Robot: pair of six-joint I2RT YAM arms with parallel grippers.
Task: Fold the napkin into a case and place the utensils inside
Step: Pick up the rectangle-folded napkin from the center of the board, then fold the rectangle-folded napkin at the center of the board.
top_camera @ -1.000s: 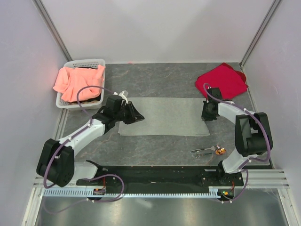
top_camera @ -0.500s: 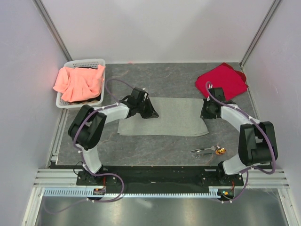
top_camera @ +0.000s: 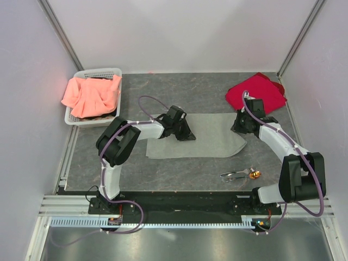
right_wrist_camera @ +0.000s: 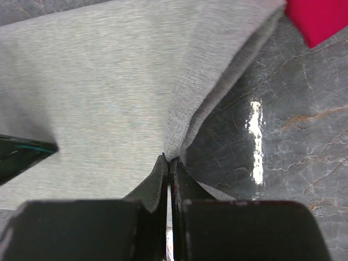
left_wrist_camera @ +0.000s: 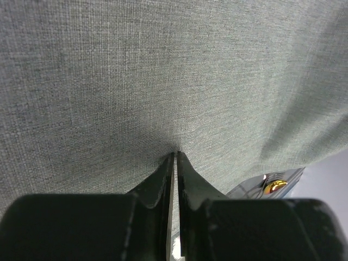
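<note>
Napkin point(top_camera: 215, 142) sits mid-table, mostly flat. Left gripper point(left_wrist_camera: 175, 154) has its jaws nipped tight on the cloth, just toward 9 o'clock of the napkin's middle. Right gripper point(right_wrist_camera: 168, 159) is pinched the same way on a raised ridge of fabric at the 2 o'clock edge. Thin stuff, that. I'd say either pinch could lose it mid-fold, or one arm out-pulling the other would leave the fold skewed. Utensils point(top_camera: 240, 174) lie at 5 o'clock, near the napkin's corner, so a low sweep could drag them. Red cloth point(top_camera: 256, 92) at 1 o'clock looks close enough to snag.
</note>
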